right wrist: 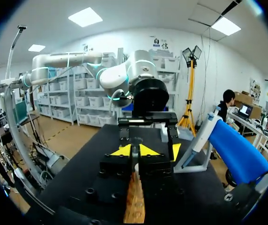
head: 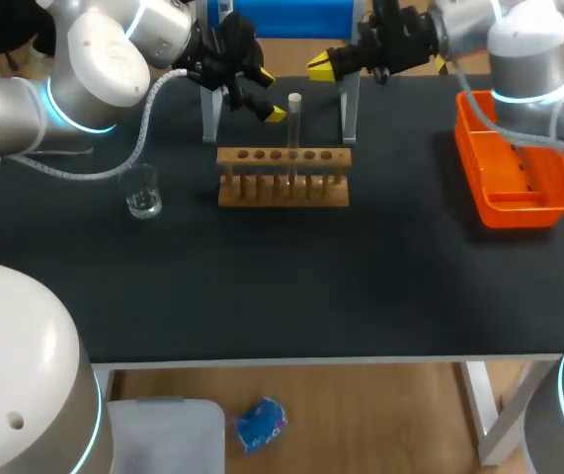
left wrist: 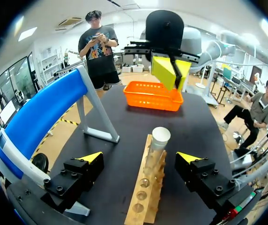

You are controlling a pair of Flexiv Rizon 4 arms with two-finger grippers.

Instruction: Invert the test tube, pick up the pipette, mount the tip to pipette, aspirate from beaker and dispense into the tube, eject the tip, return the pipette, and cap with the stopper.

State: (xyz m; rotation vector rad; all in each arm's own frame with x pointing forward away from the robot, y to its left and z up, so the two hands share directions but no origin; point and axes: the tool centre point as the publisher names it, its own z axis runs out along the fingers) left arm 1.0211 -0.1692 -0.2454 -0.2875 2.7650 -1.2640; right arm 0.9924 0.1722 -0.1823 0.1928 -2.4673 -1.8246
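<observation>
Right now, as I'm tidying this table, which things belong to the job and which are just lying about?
Job in hand: test tube, standing in the wooden rack; beaker.

No clear part yet, as far as shows: orange basket, contents hard to make out; blue-topped stand behind the rack.

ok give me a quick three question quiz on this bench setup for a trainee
1. True or false: the clear glass test tube lies flat on the black table.
2. Which gripper is open? A) left gripper B) right gripper C) both
3. Fill in: the orange plastic basket sits on the ____ arm's side of the light wooden rack.
Key: 1 false, it stands upright in the rack. 2 A. 3 right.
</observation>
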